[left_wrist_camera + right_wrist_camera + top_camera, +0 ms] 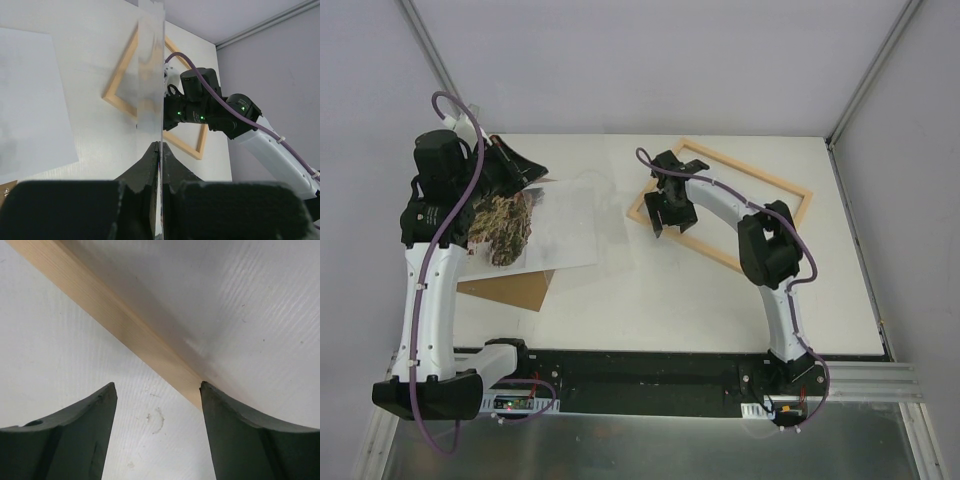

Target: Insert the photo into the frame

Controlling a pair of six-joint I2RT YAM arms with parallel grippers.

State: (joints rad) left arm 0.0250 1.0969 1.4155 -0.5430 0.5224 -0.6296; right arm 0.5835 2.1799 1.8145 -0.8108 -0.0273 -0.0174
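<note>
At left, we see the left claw (160,150) clenched on an edge of a clear sheet, which is held tilted above the table (620,290). At right, the right claw (666,216) is released, straddling the left corner of the frame (750,167). If lowered askew, the clear sheet could snag on the wood.

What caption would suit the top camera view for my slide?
Left gripper, jaws shut, holds a clear sheet; right gripper, jaws open, sits at the left corner of the frame.
</note>
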